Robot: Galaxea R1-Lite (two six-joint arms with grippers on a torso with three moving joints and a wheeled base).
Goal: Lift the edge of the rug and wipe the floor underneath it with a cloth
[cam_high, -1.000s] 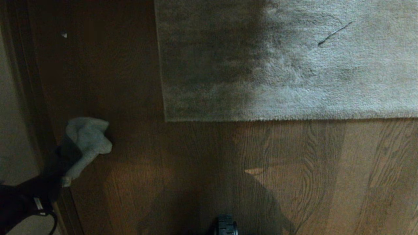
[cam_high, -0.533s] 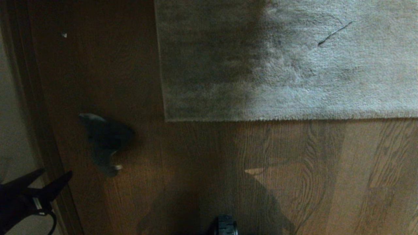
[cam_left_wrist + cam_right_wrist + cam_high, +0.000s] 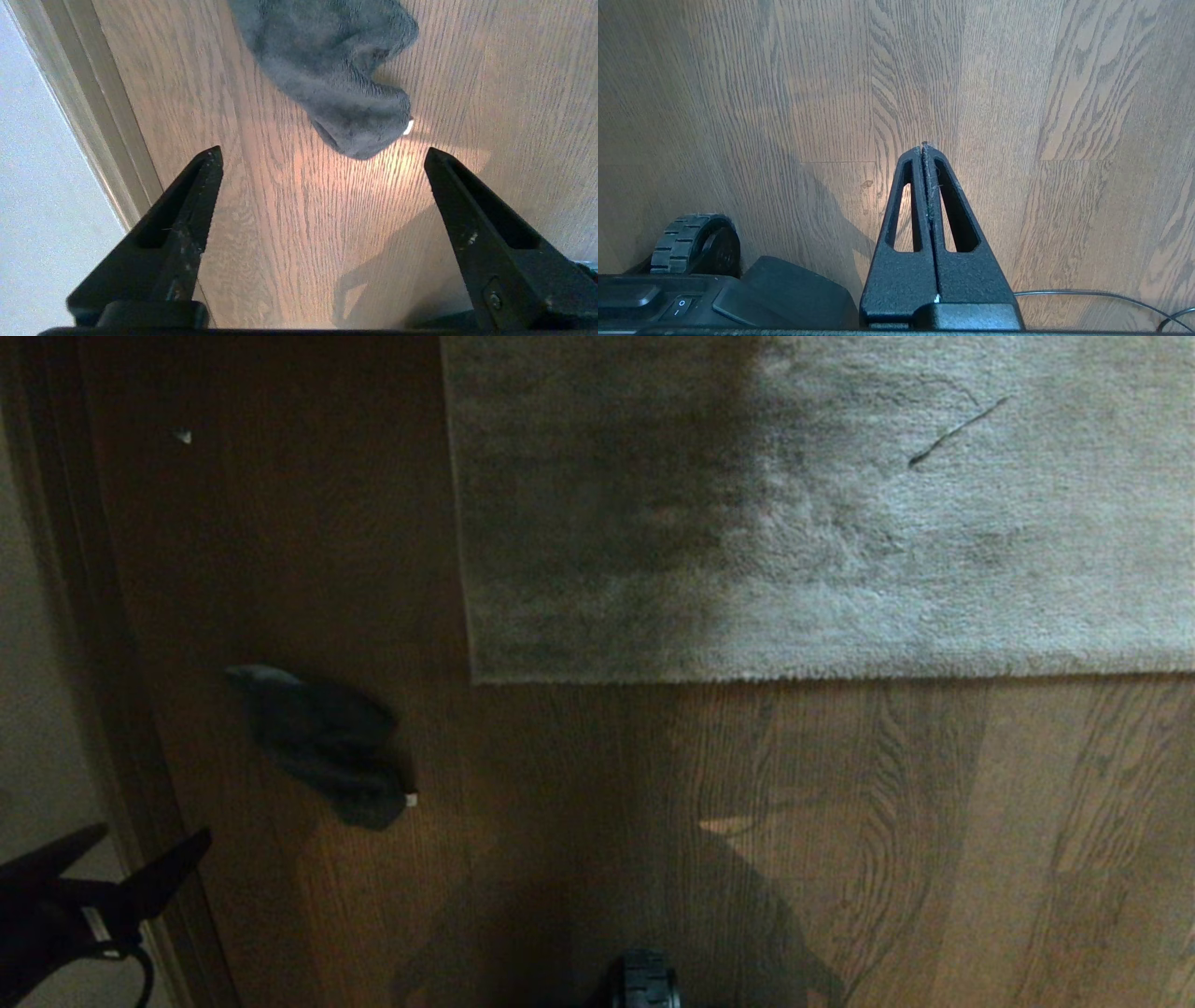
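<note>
The left gripper [image 3: 145, 851] is seen low at the left of the head view, its two black fingers [image 3: 187, 210] spread wide apart with nothing between them. Just beyond their tips, not touching them, the cloth [image 3: 322, 742] lies crumpled on the floor [image 3: 840, 840], a small dark-grey rag with a tiny white tag [image 3: 409, 127] at its near corner. Relative to the cloth, a pale strip of skirting or door frame [image 3: 93, 116] runs close behind the gripper on the side away from the rug. On the cloth's other side, a short gap from it, the rug edge [image 3: 747, 677] lies flat on the brown wood-grain planks, its corner [image 3: 476, 679] being the nearest part to the cloth. The rug is light grey, shadowed on the half toward the cloth. The right gripper [image 3: 924, 147] is shown only in its own wrist view, fingers pressed together and empty, above bare floor beside a wheel [image 3: 696, 242] of the base.
</note>
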